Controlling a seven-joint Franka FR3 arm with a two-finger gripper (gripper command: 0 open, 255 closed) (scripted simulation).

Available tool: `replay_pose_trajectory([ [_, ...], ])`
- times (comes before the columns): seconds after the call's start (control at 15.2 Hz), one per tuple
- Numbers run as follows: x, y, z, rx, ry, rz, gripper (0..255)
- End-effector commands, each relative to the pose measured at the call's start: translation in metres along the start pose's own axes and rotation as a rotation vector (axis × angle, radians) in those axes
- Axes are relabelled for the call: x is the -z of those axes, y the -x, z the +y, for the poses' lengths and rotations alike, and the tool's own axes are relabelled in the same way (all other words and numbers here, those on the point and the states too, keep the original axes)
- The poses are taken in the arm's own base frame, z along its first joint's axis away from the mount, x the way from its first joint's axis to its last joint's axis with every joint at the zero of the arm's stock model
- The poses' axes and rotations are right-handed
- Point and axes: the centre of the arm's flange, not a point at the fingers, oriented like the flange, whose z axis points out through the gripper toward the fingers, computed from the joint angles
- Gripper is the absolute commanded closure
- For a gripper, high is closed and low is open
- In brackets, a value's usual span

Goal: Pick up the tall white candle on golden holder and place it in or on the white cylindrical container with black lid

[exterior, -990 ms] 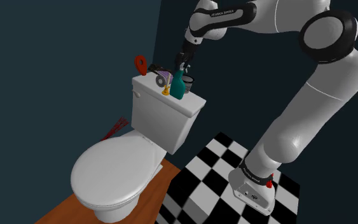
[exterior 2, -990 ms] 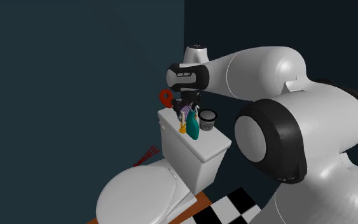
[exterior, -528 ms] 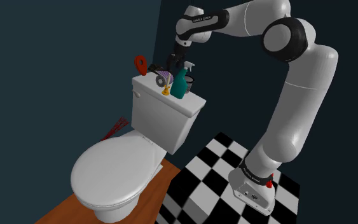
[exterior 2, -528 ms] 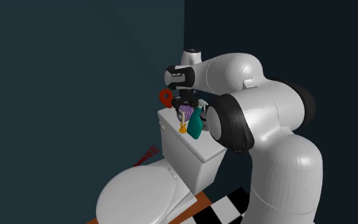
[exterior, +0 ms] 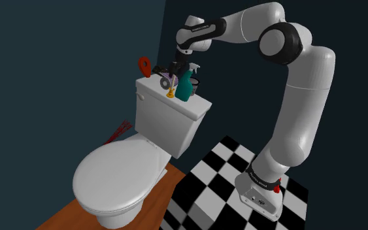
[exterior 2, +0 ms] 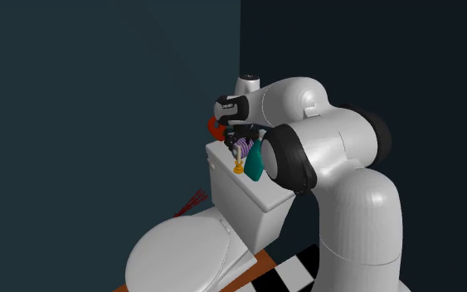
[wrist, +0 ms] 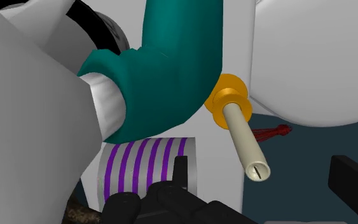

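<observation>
Cream candle (wrist: 247,142) upright on gold holder (wrist: 229,102)

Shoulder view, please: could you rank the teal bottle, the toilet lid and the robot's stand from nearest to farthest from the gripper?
1. Teal bottle, on the tank, just beside the gripper.
2. Toilet lid, lower, toward the view's left.
3. Stand, on the floor at lower right.

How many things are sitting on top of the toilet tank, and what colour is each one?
Red thing: 1
White roll with purple stripes: 1
Teal spray bottle: 1
Cream candle on gold holder: 1
Pale container with dark rim: 1
Dark thing: 1
Total: 6
</observation>
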Motion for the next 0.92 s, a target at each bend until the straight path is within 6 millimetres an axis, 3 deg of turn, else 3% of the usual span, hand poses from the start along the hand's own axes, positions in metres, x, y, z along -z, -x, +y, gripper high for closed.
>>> replay_pose_trajectory([
  [0.0,-0.0069,-0.0007,0.0003,0.000,0.000,0.000,0],
  [0.46,-0.0069,-0.0007,0.0003,0.000,0.000,0.000,0],
  [0.53,-0.0069,-0.0007,0.0003,0.000,0.000,0.000,255],
  [0.86,-0.0069,-0.0007,0.0003,0.000,0.000,0.000,255],
])
